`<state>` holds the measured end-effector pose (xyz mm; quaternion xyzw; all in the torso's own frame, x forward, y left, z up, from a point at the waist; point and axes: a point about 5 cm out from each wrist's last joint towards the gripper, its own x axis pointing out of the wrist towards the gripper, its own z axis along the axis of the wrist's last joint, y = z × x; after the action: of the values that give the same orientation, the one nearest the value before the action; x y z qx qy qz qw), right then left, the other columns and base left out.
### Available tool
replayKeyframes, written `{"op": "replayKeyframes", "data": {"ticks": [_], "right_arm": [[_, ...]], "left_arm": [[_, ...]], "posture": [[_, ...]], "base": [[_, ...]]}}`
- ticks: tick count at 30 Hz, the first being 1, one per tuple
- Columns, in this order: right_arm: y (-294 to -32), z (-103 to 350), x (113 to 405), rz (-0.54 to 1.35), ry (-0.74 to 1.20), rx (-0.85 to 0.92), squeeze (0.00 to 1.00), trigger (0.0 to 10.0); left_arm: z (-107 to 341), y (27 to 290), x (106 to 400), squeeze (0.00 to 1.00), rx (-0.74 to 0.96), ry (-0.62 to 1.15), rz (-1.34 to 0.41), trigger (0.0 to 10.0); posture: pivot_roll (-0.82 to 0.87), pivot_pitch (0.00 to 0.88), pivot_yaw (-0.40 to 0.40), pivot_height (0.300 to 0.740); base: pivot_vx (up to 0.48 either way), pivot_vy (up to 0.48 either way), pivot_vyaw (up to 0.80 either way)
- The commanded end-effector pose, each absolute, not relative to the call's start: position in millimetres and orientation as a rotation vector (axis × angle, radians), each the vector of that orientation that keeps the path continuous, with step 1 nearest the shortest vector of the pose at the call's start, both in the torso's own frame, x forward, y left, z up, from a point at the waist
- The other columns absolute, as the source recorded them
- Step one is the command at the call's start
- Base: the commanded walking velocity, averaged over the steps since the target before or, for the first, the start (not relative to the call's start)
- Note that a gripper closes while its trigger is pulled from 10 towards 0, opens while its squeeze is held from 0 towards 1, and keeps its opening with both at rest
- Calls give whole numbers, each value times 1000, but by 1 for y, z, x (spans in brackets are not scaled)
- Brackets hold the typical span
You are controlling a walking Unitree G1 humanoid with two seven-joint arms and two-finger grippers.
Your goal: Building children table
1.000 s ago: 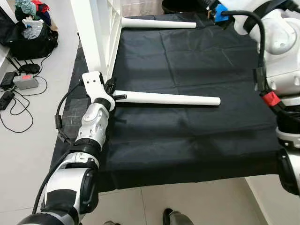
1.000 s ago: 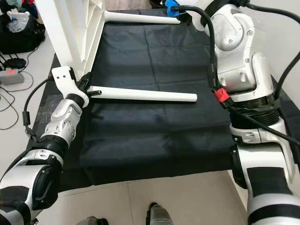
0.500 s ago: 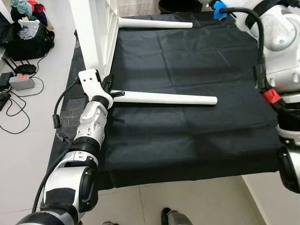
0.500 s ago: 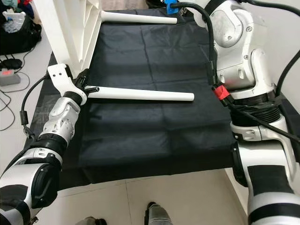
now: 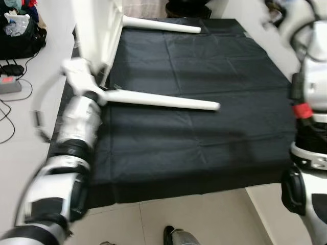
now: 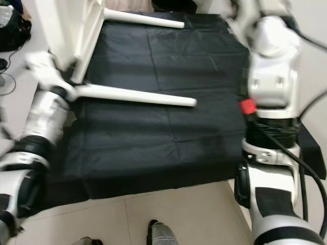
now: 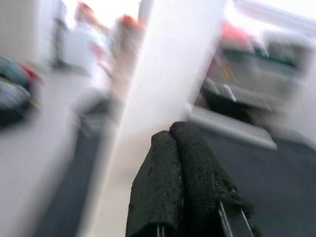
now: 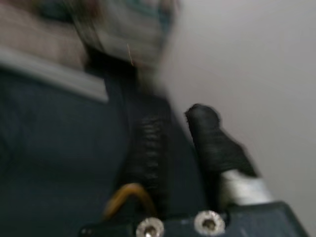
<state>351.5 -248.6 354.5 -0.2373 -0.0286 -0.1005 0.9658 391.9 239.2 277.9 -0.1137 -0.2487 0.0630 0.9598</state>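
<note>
Table leg (image 5: 162, 100) now angled on black cloth (image 5: 204, 132), blurred left claw (image 5: 100, 96) shut on nothing above it.

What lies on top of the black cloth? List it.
On the black cloth lie two white table legs: the near leg, its end below the left claw, and the far leg by the white table frame. Whatever is beneath the cloth is covered.

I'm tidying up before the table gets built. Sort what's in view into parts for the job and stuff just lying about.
For the job:
- near white leg, lying on the black cloth, its end below the left claw
- far white leg
- white frame, standing at the cloth's left edge

Lying about:
- black bag on the floor
- cables on the floor
</note>
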Motion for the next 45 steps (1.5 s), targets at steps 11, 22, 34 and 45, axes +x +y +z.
{"op": "replayKeyframes", "data": {"ticks": [11, 22, 34, 45], "right_arm": [[-217, 338, 347, 33, -90, -518, 0, 7490], [-184, 293, 328, 334, -2, -559, 0, 10000], [-138, 243, 309, 544, -40, -329, 4, 10000], [-117, 212, 289, 657, -41, -169, 1000, 10000]], "left_arm": [[316, 217, 389, 0, -189, -626, 30, 10000], [220, 169, 360, 0, -196, -370, -218, 10000], [156, 154, 298, 0, -197, -181, -179, 10000], [156, 143, 268, 0, -124, -134, -197, 10000]], "posture": [[-101, 137, -37, 740], [-81, 123, -53, 740], [-69, 99, -53, 740], [-44, 57, -44, 740]], "base": [[0, 0, 0], [0, 0, 0], [0, 0, 0], [0, 0, 0]]}}
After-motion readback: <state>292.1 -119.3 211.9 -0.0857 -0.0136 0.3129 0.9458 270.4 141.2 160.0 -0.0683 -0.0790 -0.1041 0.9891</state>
